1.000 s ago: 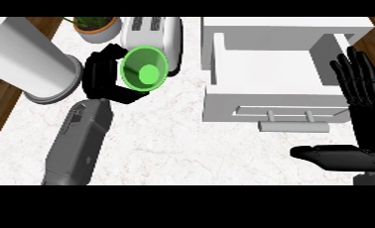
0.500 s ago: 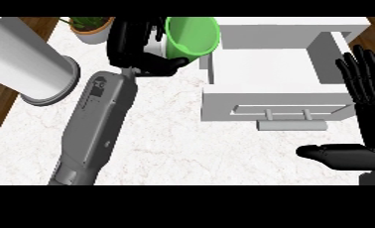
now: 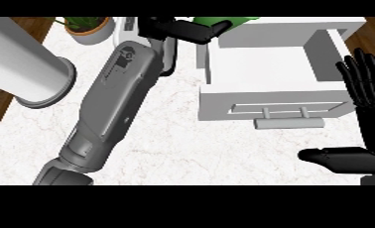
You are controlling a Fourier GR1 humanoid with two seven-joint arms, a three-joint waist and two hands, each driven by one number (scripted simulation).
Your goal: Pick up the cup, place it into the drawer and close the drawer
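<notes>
Resting at the lower right edge, my right hand (image 3: 350, 160) shows its thumb low and its fingers straight up along the drawer's right side; they are relaxed and hold nothing. I judge it waits there because it will be wanted for pushing the front shut once the cup is inside.

Just beyond it, the drawer (image 3: 271, 107) stands pulled out toward me, its handle (image 3: 287, 122) facing me at the near panel and its white box bare to the bottom as far as I can see. It is drawn out so that something can be lowered in from above.

My left forearm (image 3: 113, 100) runs up across the marble counter (image 3: 183, 147) from the lower left, long and stretched, because the load has to be carried over to the drawer's far corner. To its left stands a white cylinder (image 3: 29, 68), well apart from the drawer.

At the far edge my left hand (image 3: 179, 29) has its fingers curled round the green cup (image 3: 219, 22), most of which is hidden or cut off by the view's top. The cup sits lifted off the counter, at the drawer's rear left corner, not yet inside. A potted plant (image 3: 88, 26) stands farther left at the back.
</notes>
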